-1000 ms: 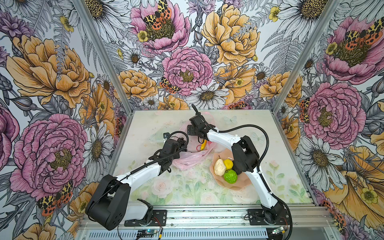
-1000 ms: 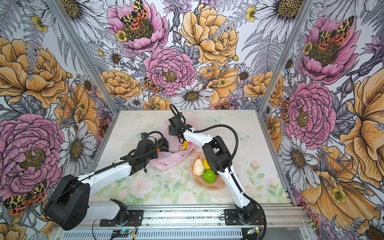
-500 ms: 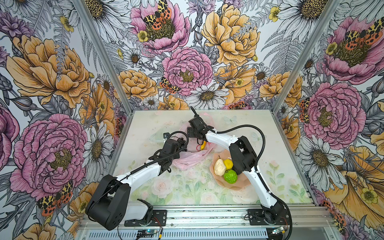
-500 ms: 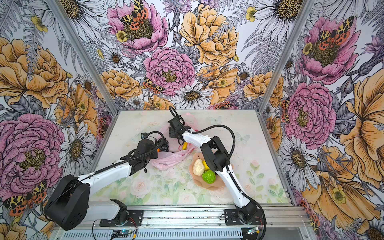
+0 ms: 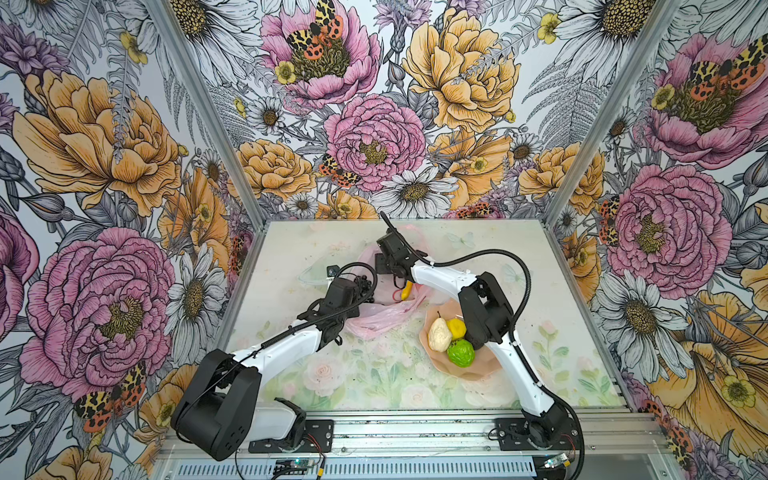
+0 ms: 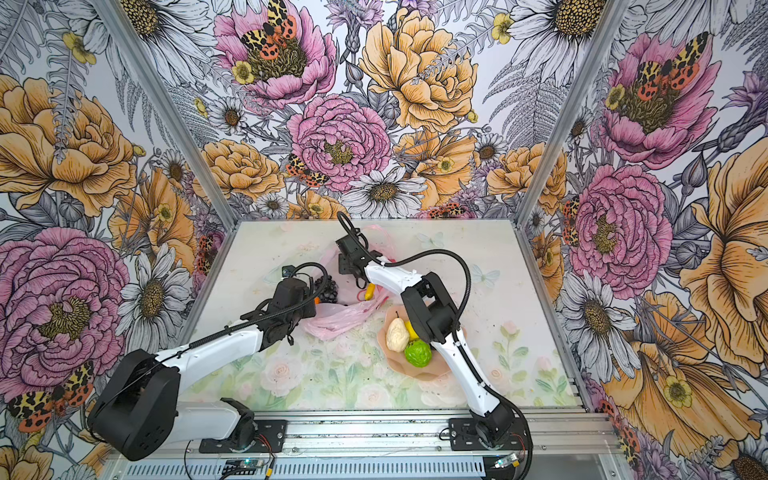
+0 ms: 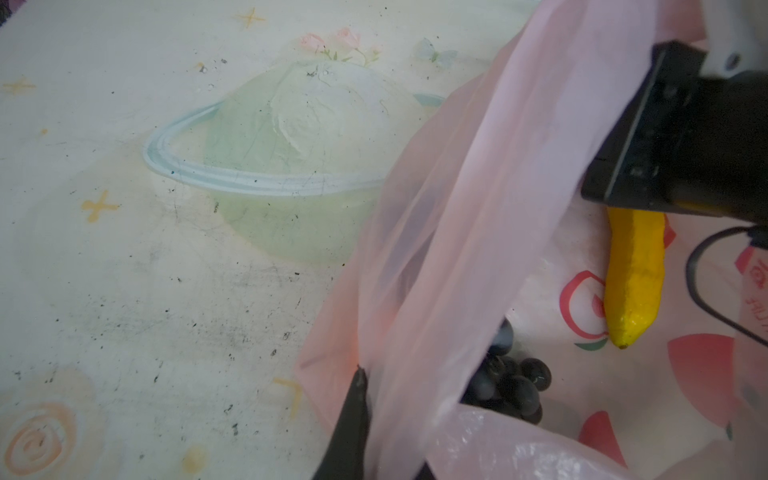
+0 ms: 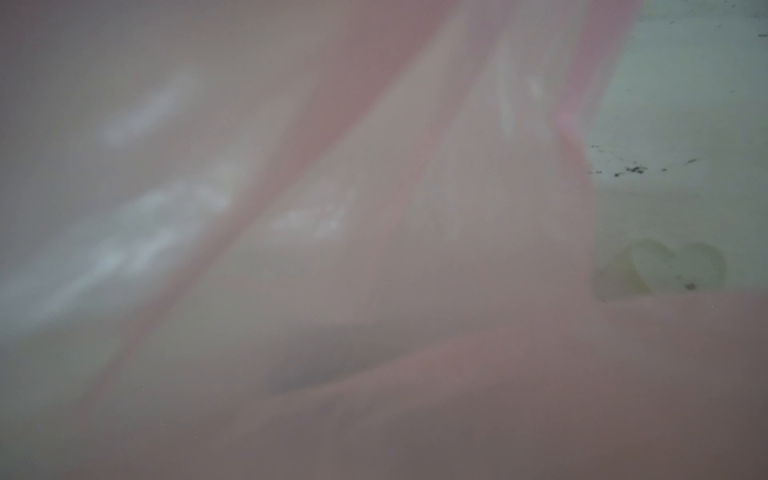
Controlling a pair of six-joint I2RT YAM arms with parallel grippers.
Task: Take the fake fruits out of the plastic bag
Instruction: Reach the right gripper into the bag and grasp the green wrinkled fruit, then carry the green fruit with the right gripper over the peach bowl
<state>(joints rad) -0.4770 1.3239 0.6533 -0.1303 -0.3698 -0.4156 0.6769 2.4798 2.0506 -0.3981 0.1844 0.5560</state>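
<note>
**Location.** The bag lies centrally, just left and far of the dish. The dish holds the pear, lemon and green fruit. Inside the open mouth we find the banana on the printed film at the right. The grapes sit to its left, half under a raised fold. Both are yet to come out.

**Fingers.** The left gripper is closed. It pinches the bag's left edge and holds the film up, and one finger shows against the pink. The right gripper stands over the banana's far end, which disappears beneath its black body. Its jaws are part shut, but we cannot tell whether they touch the fruit. Its wrist view is veiled by bag film.

**Handling.** We judge the banana light, rigid and matt-skinned, not fragile. A grip across its narrow body, at the middle or far end, should hold, while the tapered near tip would likely slip. The film is thin, slack and slick and may drag along with the fruit, so the left pinch matters. The grapes, a knobbly cluster, lie just beside the left finger and apart from the right gripper.
</note>
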